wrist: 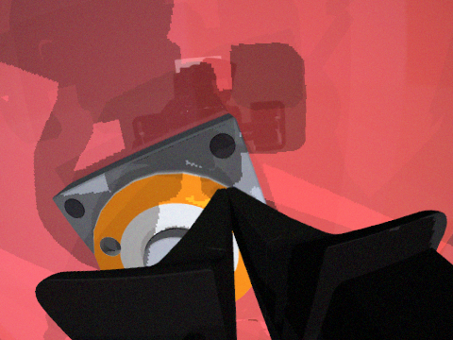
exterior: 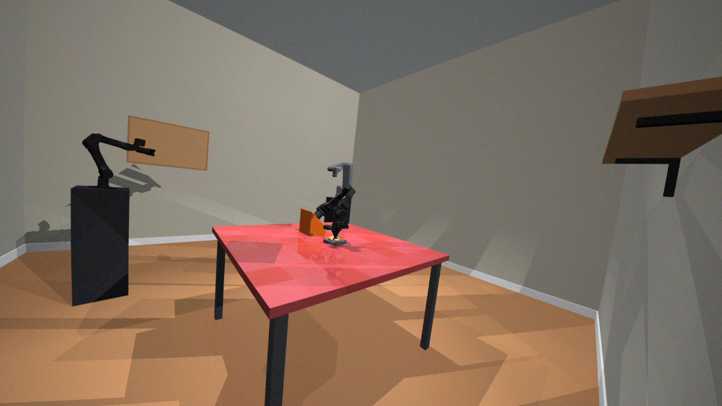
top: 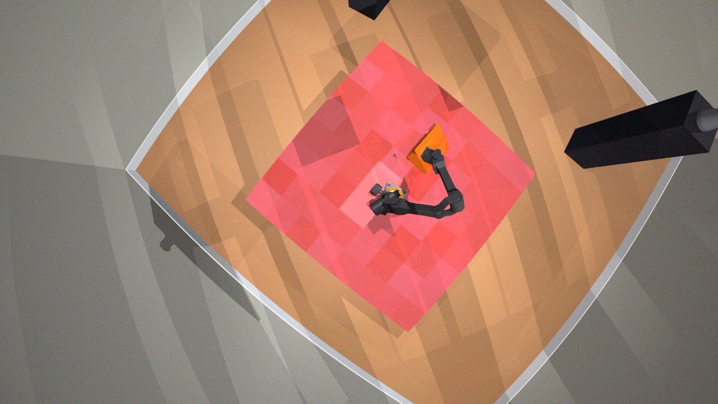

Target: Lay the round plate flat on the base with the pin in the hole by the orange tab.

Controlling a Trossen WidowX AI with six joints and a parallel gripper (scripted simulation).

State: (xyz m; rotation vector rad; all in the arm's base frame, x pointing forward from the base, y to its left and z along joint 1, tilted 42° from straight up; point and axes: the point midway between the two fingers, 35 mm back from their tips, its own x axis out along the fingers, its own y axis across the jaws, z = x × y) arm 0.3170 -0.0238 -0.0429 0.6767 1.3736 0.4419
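Closed pincer poised over the round plate on the red tabletop

Over on the left of the room a second dark arm [exterior: 108, 151] stands on a black pedestal [exterior: 98, 243], well away from the work. On the red tabletop [exterior: 303, 272] sits the grey square base [wrist: 126, 178], and the orange round plate [wrist: 123, 211] lies on it around a pale centre post [wrist: 165, 240]; one small hole [wrist: 109, 246] shows at the plate's left edge, though I cannot tell whether the pin is in it. The pincer [wrist: 232, 195] is pressed fully together with nothing between its fingers, its tip above the plate's edge; contact cannot be judged. Just right and behind, the arm rises from its orange mount [exterior: 310, 223].
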